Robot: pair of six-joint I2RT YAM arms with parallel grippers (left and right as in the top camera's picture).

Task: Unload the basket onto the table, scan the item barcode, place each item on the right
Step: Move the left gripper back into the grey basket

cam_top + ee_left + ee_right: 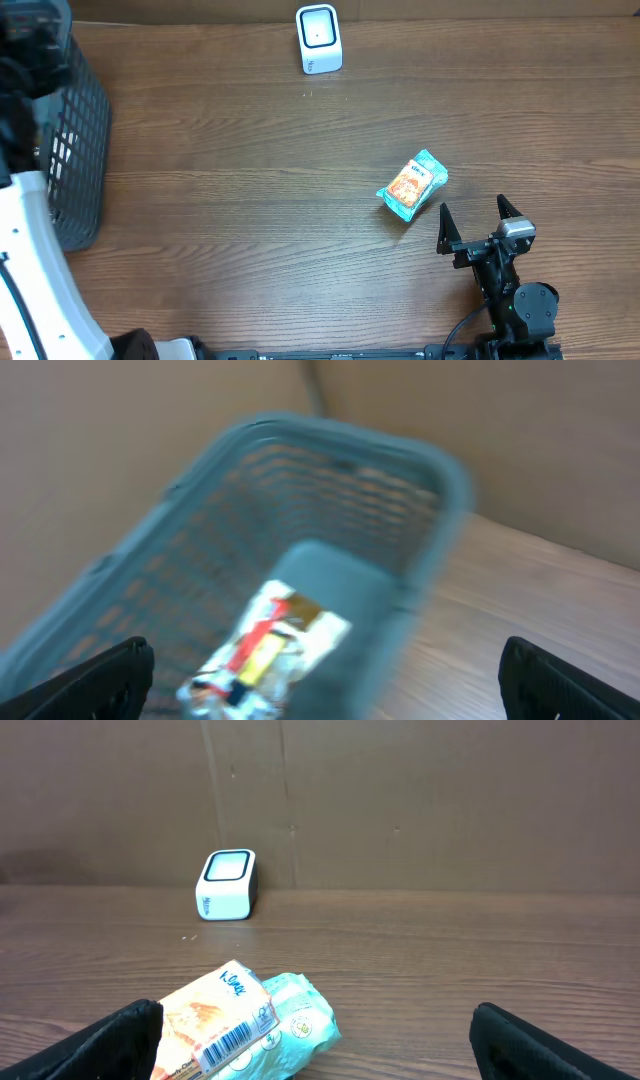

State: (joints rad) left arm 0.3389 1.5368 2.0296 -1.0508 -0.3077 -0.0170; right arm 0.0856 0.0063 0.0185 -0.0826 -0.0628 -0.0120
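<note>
The item is a teal and orange tissue pack [412,186] lying flat on the wooden table. In the right wrist view the pack [240,1025] shows a barcode label [230,1042] facing up. A white scanner box [319,39] stands at the table's far edge, upright, and is also seen as the scanner [227,885] ahead of the pack. My right gripper [473,208] is open just to the near side and right of the pack, with nothing between its fingers [112,1042]. My left gripper [325,685] hovers open over a basket at the far left.
A dark grey mesh basket [75,150] sits at the table's left edge. In the blurred left wrist view the basket [340,445] holds a clear packet with red and yellow print [265,650]. A cardboard wall backs the table.
</note>
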